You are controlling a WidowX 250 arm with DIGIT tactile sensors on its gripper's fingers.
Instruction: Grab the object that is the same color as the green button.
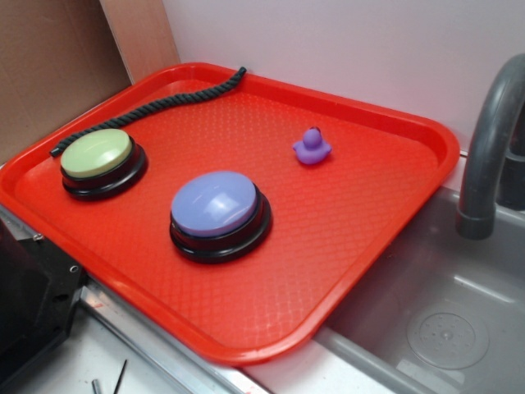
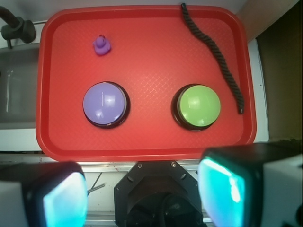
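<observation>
Exterior: rope is laid along the tray's far-left rim, just behind the green button. Risk judged: fingers could strike the rim or button, or the thin rope could roll free. No arm is seen here.

Wrist: rope runs down the tray's right edge. Gripper is held off the tray's near edge, jaws spread wide, empty.

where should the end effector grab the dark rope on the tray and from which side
Take the rope near its middle, where it lies flat on bare tray away from the rim and the green button. Come straight down from above, fingers either side of the strand: it is thin, so closing across its width should work best. The end effector looks open.
</observation>
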